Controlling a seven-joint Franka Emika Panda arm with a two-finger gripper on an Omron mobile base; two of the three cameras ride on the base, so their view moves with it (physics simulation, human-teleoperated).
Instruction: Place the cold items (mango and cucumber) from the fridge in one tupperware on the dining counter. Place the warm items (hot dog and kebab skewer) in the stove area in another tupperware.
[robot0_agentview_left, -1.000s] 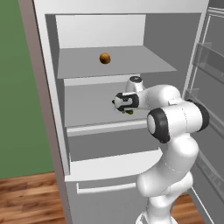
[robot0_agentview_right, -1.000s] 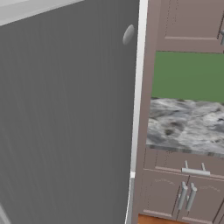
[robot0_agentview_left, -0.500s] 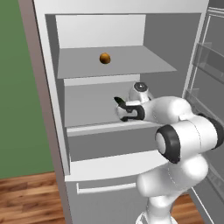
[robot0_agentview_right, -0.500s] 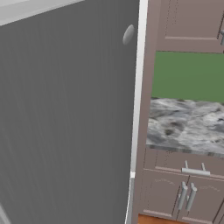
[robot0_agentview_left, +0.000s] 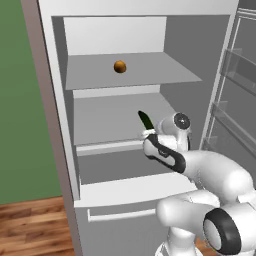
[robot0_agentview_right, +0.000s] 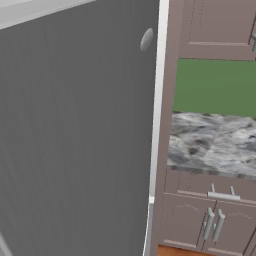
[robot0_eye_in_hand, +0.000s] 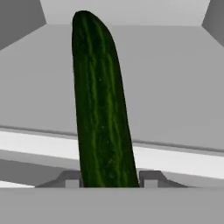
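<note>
In your left base view, the gripper (robot0_agentview_left: 148, 134) is pinching the cucumber (robot0_agentview_left: 145, 119) at the middle shelf's front lip in the fridge (robot0_agentview_left: 50, 100); the mango (robot0_agentview_left: 119, 66) is sitting above. In your hand view, the cucumber (robot0_eye_in_hand: 99, 105) is rising between both fingertips (robot0_eye_in_hand: 150, 179), with bare shelf on either side.

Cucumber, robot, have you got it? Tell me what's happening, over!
Gripper shut on the cucumber, in front of the middle shelf of the open fridge. Mango on the shelf above. Nothing in the way.
</note>
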